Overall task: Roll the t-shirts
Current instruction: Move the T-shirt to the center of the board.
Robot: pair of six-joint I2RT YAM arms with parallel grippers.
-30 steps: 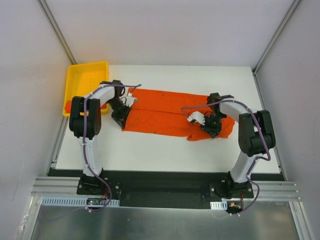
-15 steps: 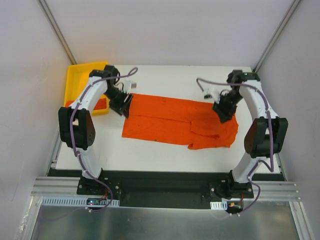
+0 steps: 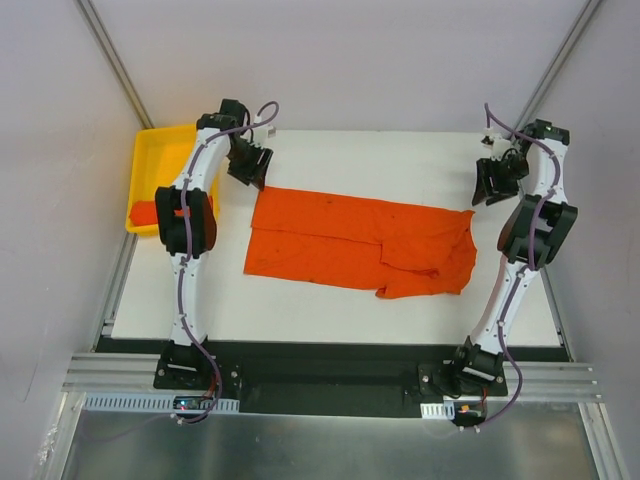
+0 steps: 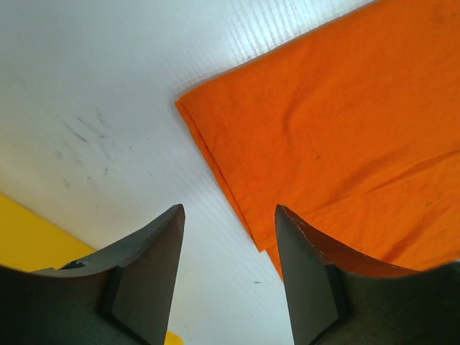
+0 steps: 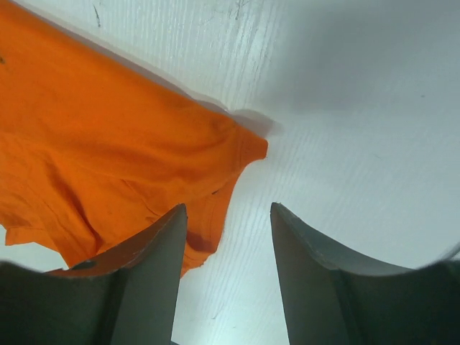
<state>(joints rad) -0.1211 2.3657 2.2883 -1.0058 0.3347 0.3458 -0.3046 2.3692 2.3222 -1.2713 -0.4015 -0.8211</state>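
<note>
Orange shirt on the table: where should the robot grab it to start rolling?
Probably the orange shirt by the two corners of its far long edge, with both pincers. That edge runs nearly straight, while the near side is rumpled, with a sleeve sticking out.

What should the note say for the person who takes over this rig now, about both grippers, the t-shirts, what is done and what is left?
Left gripper: open, empty, above the table by the far left corner of the t-shirt.
Right gripper: open, empty, near its far right corner.
T-shirt: flat on the table as a long strip.
More orange cloth lies in the yellow tray, probably another shirt.
Done: laying out. Left: all rolling.
</note>
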